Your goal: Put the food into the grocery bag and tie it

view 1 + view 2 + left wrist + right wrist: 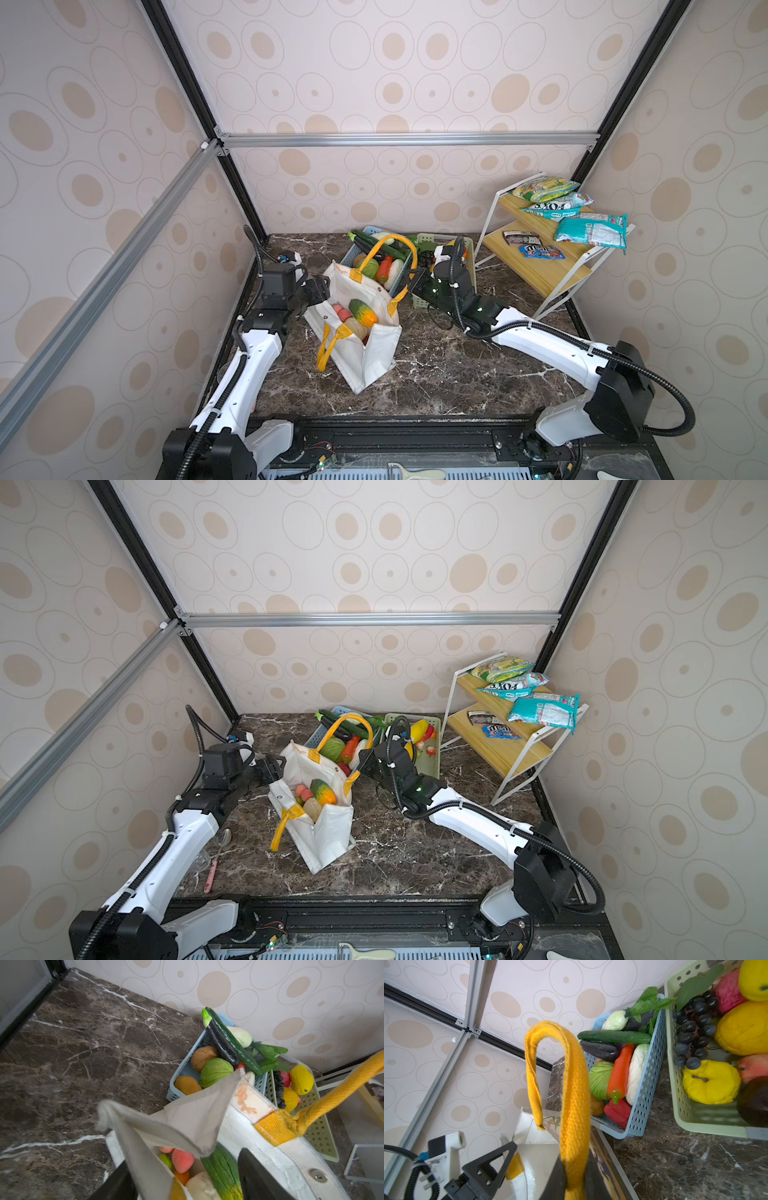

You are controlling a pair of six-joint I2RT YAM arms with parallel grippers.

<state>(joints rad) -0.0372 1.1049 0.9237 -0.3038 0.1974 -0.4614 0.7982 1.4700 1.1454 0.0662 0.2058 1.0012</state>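
Nearest you, the grocery bag stands mid-way across the marble table with its mouth agape. Its near handle is flopped down the front. That's soft cloth: expect it to sag and fold wherever it's let go, so treat the rim as limp. I'd call it bottom-heavy with that load.

Look inside: a green-and-orange mango, pink peaches and a pale fruit are already in.

At the left rim, your left gripper has its jaws spread wide, straddling the folded cloth edge without pinching it. Over on the right, your right gripper is clamped on the far handle, holding the loop up.

That's a sound hold, since the woven webbing looks rough enough to bite. For tying, take both straps mid-loop, never the cloth.

Just behind the bag, the blue basket holds vegetables. To its right, the green basket has a lemon, grapes and more fruit waiting. These look glossy and light, and probably slippery, so pinch the round ones across the middle.

Far right, snack packets lie on the shelf.
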